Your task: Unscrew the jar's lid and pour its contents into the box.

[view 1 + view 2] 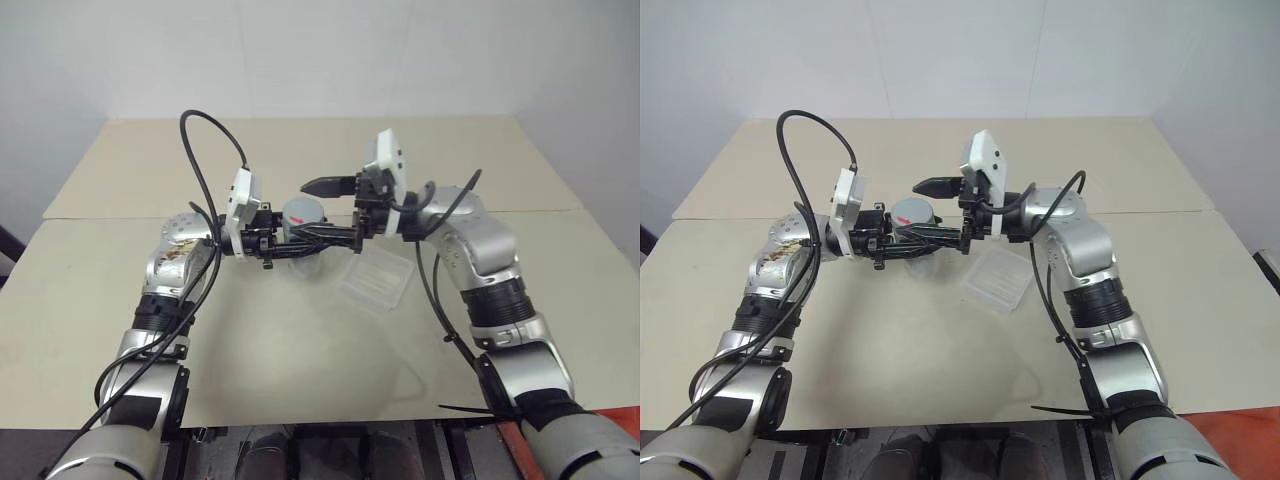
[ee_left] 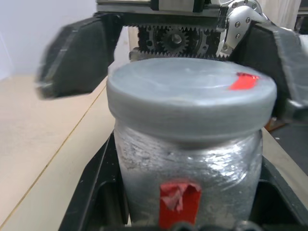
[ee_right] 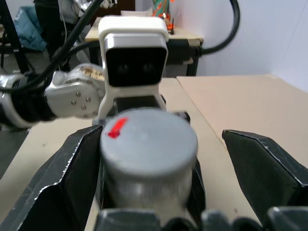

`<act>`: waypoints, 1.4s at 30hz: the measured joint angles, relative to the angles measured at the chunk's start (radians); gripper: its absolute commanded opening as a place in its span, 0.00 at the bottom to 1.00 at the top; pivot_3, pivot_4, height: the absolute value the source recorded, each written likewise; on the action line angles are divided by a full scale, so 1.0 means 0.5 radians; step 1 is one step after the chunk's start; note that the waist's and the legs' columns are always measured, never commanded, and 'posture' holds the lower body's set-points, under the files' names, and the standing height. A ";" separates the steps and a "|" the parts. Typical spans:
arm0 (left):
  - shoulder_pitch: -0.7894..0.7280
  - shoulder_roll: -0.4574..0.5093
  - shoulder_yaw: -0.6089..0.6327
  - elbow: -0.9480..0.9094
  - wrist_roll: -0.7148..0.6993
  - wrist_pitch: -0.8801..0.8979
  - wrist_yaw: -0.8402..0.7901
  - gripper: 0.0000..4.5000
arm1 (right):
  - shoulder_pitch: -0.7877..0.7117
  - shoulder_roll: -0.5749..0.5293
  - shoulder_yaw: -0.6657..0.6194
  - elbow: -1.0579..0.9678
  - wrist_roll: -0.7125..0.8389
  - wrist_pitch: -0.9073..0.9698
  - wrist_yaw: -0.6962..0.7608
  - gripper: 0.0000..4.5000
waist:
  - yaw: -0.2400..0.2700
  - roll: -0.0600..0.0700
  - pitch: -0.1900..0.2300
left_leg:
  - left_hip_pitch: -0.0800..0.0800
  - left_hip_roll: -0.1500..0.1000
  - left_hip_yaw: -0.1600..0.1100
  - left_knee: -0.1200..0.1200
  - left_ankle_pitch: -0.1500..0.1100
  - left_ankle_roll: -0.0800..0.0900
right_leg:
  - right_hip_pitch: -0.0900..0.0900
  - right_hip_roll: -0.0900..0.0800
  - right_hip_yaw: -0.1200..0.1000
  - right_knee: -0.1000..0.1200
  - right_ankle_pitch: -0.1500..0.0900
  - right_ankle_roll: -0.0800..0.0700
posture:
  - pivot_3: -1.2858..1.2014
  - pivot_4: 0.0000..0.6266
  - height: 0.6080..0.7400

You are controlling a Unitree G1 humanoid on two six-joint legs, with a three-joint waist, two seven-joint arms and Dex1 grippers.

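Observation:
The jar is a small clear cylinder with a red mark on its side. It is held upright above the table with my left gripper shut on its body. Its grey lid sits on top and carries a red mark. My right gripper is open, with one black finger on each side of the lid and a gap between them and it. The clear shallow box lies on the table just to the right, below the right wrist.
The beige table has a seam running across it behind the arms. Black cables loop over both wrists. A white wall stands beyond the far edge.

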 measured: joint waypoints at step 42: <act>-0.010 -0.019 0.002 0.011 0.000 -0.013 -0.024 0.47 | 0.015 0.195 0.025 -0.226 -0.044 0.182 -0.354 0.99 | 0.001 0.000 0.000 | 0.000 0.000 -0.001 0.000 0.000 0.000 | 0.000 0.000 -0.002 0.001 0.000 0.000 | 0.52 0.24 1.00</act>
